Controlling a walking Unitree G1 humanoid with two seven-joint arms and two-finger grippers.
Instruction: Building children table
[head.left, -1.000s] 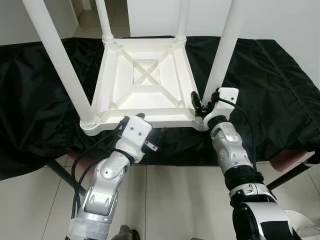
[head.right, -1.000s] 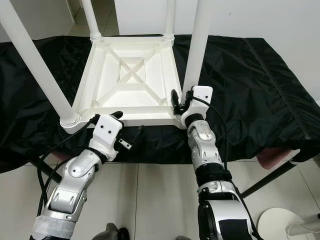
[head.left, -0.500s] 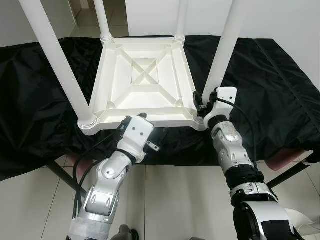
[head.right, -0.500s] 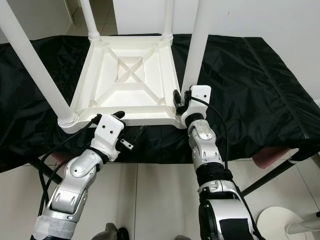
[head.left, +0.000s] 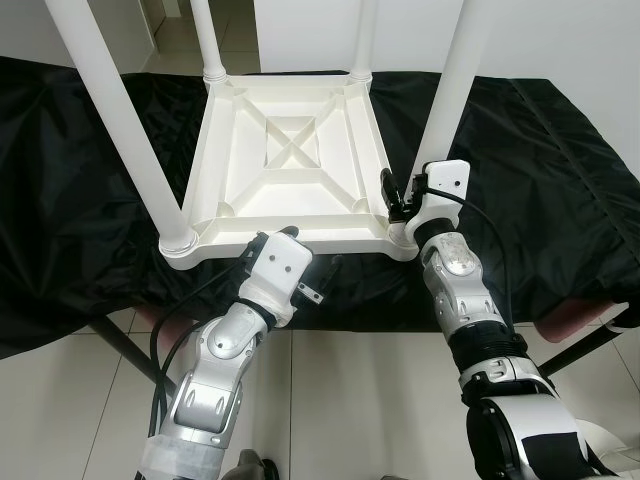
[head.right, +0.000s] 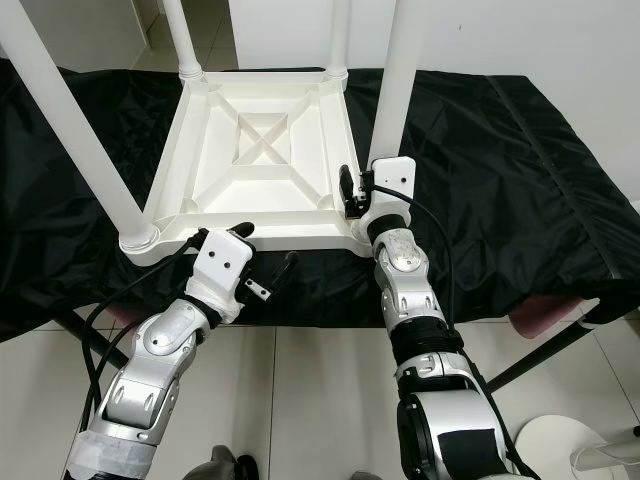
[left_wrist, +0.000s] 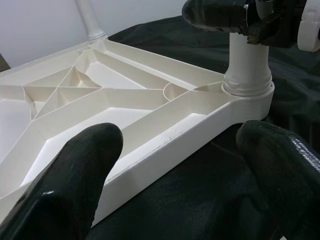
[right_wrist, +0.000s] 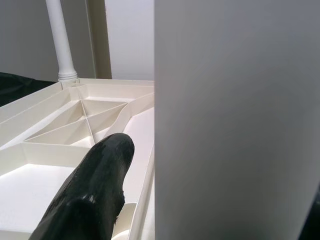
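behind near leg (right_wrist: 235, 120), right hand (head.left: 400, 196) second finger hidden

Head stereo pair looking forward and down over the upturned white plastic table (head.left: 290, 160) on black cloth (head.left: 560, 180), left wrist camera low and close at its near rim, right wrist camera pressed against one white round leg (right_wrist: 235, 120), both sharing the ribbed underside.

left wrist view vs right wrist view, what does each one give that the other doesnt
Left wrist view: the open left pincer straddling the upturned table at its near rim, the black cloth, and the right pincer around the near right leg. Right wrist view: that leg close up against a black finger, pale wall behind. Both: the table's ribbed underside and a far leg.
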